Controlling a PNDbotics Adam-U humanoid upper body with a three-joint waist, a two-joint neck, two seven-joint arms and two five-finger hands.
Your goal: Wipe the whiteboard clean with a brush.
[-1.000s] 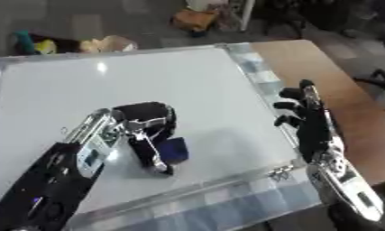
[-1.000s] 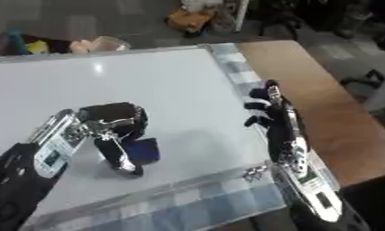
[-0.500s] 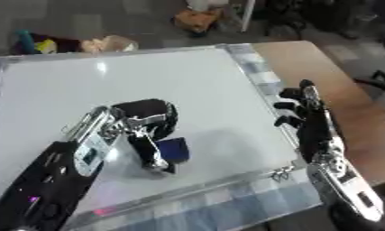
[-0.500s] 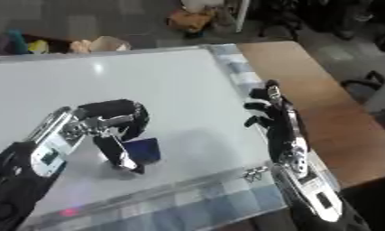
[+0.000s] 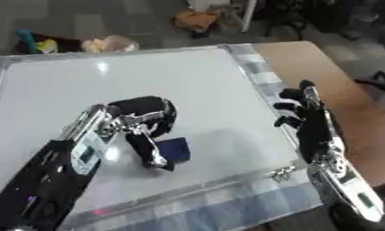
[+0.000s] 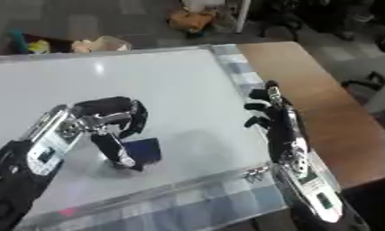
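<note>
The whiteboard (image 5: 148, 85) lies flat in front of me, its white surface showing no marks. My left hand (image 5: 144, 119) reaches in from the lower left, fingers curled down around a dark blue brush (image 5: 173, 150) that rests on the board near its front edge. My right hand (image 5: 304, 115) stands at the board's right edge with fingers half curled and pointing left, holding nothing.
A brown wooden table (image 5: 329, 76) shows to the right of the board. A metal clip (image 5: 280, 173) sits at the board's front right corner. Beyond the far edge the floor holds scattered coloured things (image 5: 100, 44) and chair legs.
My left hand and the brush have hardly moved on the board. The right hand has stayed in place.
</note>
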